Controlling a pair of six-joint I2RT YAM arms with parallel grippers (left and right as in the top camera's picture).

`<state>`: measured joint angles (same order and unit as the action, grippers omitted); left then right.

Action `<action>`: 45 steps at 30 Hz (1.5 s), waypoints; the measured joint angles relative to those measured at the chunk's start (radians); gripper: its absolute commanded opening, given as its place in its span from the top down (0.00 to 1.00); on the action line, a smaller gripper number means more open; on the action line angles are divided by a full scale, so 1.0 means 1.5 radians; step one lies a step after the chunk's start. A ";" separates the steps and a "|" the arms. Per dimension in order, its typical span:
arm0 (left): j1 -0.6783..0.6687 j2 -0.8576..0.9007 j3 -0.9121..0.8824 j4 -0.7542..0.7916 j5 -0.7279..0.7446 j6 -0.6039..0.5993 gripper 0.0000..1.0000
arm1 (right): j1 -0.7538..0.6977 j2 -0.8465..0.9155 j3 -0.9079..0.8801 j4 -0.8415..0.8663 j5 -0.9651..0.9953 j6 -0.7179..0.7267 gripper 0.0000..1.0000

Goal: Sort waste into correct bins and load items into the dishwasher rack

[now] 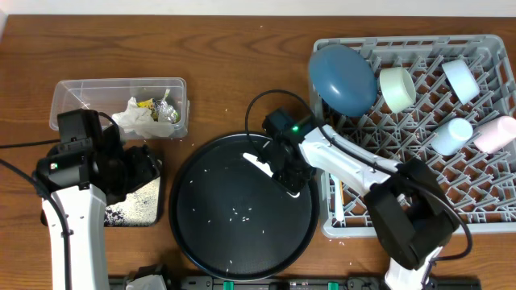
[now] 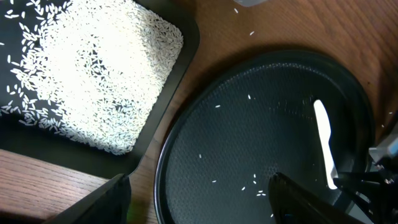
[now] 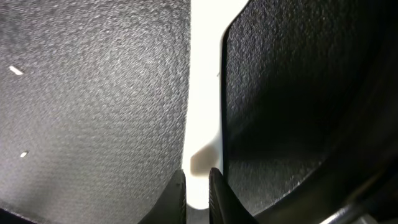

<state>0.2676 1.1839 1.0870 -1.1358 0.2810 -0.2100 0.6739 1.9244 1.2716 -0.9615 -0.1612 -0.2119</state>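
Sparsely, rice grains (image 1: pixel 239 212) surround the white utensil (image 1: pixel 256 163).

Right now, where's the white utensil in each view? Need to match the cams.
Overhead: white utensil right of centre on the round black tray, partly under the right end effector.
Left wrist: white utensil at the right, running top to bottom.
Right wrist: white utensil is the upright strip mid-frame.
Shared landmark: round black tray, under it in all three.
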 measured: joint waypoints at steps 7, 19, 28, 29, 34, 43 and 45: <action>0.000 0.000 0.000 0.000 0.000 0.000 0.28 | 0.000 -0.030 -0.002 0.001 -0.005 0.009 0.79; 0.000 0.000 0.000 0.000 0.000 0.000 0.28 | 0.020 -0.031 -0.003 0.091 -0.014 0.024 0.59; 0.000 0.000 0.000 0.000 0.000 0.000 0.28 | 0.057 -0.031 -0.003 0.115 0.036 0.053 0.56; 0.000 0.000 0.000 0.000 0.000 0.000 0.28 | 0.058 -0.031 -0.003 0.116 0.045 0.058 0.56; 0.000 0.000 0.000 0.000 0.000 0.000 0.28 | 0.058 -0.012 -0.003 0.119 0.069 0.073 0.56; 0.000 0.000 0.000 0.000 0.000 0.000 0.28 | 0.059 0.031 -0.002 0.129 0.084 0.081 0.60; 0.000 0.000 0.000 0.000 0.000 0.000 0.28 | 0.059 0.035 0.003 0.125 0.089 0.083 0.64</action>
<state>0.2676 1.1839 1.0870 -1.1362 0.2810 -0.2100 0.7628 1.9762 1.2758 -0.7734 -0.0284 -0.0875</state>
